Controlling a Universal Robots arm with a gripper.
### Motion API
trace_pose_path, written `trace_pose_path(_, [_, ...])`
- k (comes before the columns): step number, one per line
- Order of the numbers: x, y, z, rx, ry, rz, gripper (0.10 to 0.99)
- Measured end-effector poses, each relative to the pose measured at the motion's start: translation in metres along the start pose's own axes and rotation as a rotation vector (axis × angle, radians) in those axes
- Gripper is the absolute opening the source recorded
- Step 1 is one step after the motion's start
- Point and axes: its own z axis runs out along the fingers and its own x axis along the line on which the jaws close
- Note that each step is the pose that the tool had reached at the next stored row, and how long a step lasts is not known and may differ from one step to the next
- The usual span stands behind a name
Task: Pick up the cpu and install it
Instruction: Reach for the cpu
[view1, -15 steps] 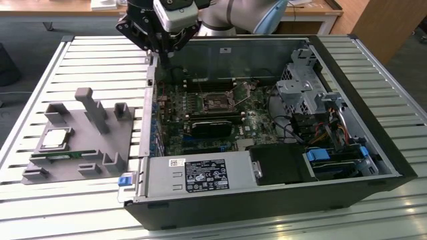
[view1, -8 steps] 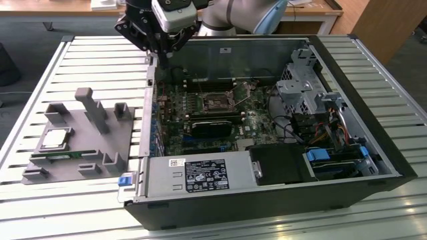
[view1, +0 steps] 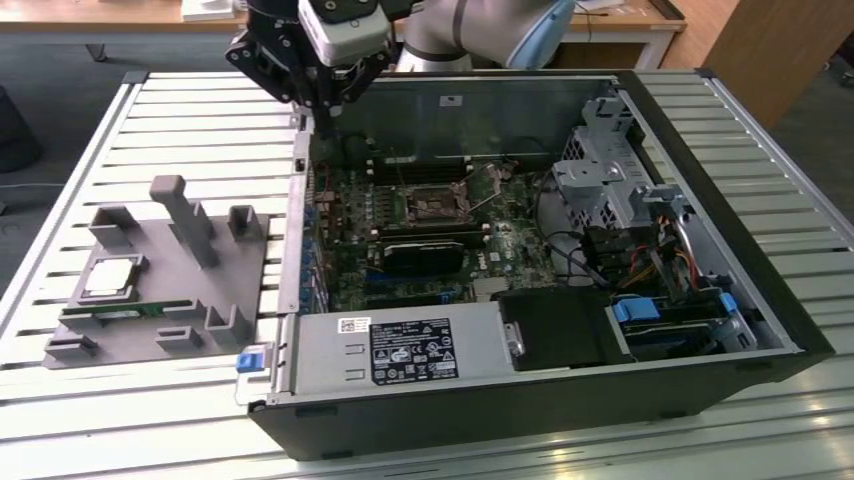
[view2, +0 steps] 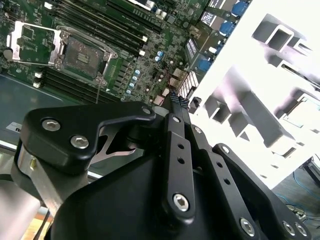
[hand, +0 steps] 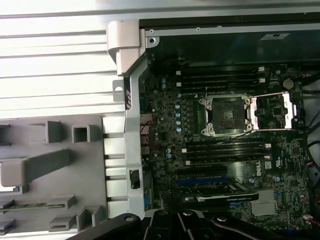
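Under the wrist: gripper (view1: 324, 105) hangs over the case (view1: 296, 250) wall on the exterior view's left, at its far end, touching nothing. Fingers (view2: 178, 150) look pressed together tip to tip in the second wrist view, with nothing between them; closed and empty, by my reading. Next out, on the board (hand: 165, 125): socket (hand: 223, 115) lies open and bare, its metal frame swung back to one side, no chip seated. Install not begun, judging from that. Other way from the wall: grey tray (view1: 140, 240) on the slatted table (view1: 200, 110), just beside the case. Cpu (view1: 114, 278) sits flat on the tray's outer part, silver top up, well apart from the gripper. From the jaws it lies toward the exterior view's left and toward that camera, with the tray's tall post (view1: 187, 225) standing near that line. Chip is square, so no long axis to speak of; its edges run about parallel with the tray's. One arm only, so no choice of reach. Memory stick (view1: 127, 312), green and narrow, lies just beside the cpu on the camera side. Farthest from the gripper: silver box (view1: 320, 370) at the case's near end carries a black label (view1: 414, 352) with dense print and symbols, plus a small sticker (view1: 354, 323); I cannot make out words. White lettering shows on the board in the first wrist view, likewise unread.
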Motion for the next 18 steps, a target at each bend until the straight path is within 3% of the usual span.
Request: trace_pose_path(18, [0.0105,-0.0009,0.0013,0.000,0.0001,0.000,0.106])
